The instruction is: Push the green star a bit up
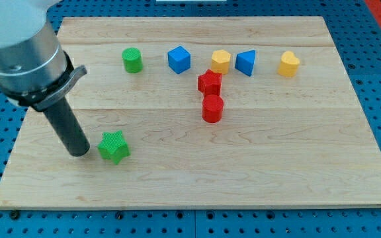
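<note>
My tip (79, 153), a bare rod with no fingers to open or close, sits just left of the green star (114, 147) near the wooden board's (256, 178) bottom left, far from the red cylinder (212, 108).

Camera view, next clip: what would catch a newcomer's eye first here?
The big grey arm fills the view's upper left, its dark rod slanting down so that my tip sits just left of the green star. Next comes the row of bright blocks along the top, with the red star and red cylinder stacked in a column below it.
</note>
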`<act>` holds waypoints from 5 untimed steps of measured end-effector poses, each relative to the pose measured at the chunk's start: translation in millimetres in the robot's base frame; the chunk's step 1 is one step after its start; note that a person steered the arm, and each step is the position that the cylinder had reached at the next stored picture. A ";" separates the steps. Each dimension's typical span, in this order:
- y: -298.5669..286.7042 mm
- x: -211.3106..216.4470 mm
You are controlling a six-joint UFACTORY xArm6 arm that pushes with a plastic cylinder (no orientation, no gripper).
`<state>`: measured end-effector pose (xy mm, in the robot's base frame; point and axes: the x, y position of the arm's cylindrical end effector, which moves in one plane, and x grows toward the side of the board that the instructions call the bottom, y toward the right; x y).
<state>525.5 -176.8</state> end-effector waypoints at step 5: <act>159.6 57.5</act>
<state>583.1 -17.2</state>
